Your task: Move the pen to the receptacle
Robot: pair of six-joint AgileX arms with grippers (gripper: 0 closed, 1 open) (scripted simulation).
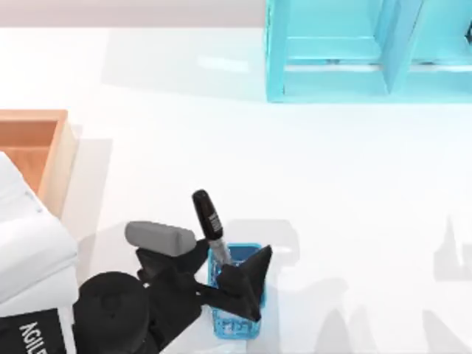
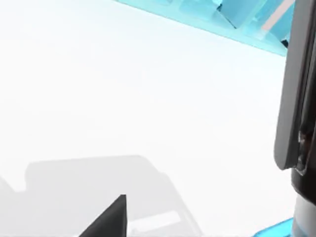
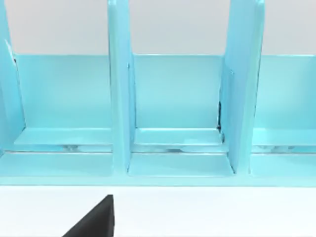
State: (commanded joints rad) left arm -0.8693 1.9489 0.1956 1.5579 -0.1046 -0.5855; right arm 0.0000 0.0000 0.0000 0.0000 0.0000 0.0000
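Note:
The pen (image 1: 210, 221) stands tilted in a small blue mesh cup (image 1: 236, 310) near the table's front, its black cap pointing up and toward the back. My left gripper (image 1: 230, 263) hangs over the cup, open, with the pen's grey barrel between its black fingers (image 1: 257, 267). In the left wrist view one black fingertip (image 2: 111, 217) and a bit of the cup's blue rim (image 2: 276, 229) show. The receptacle (image 1: 51, 158), a light-brown wooden tray, lies at the table's left edge, partly hidden behind my left arm's white forearm. One fingertip (image 3: 101, 217) of my right gripper shows before the shelf.
A big turquoise shelf unit (image 1: 354, 51) stands at the back right, and its open compartments (image 3: 173, 98) face the right wrist camera. White tabletop (image 1: 310, 169) stretches between the cup, the tray and the shelf. My left arm's forearm reaches in at the front left.

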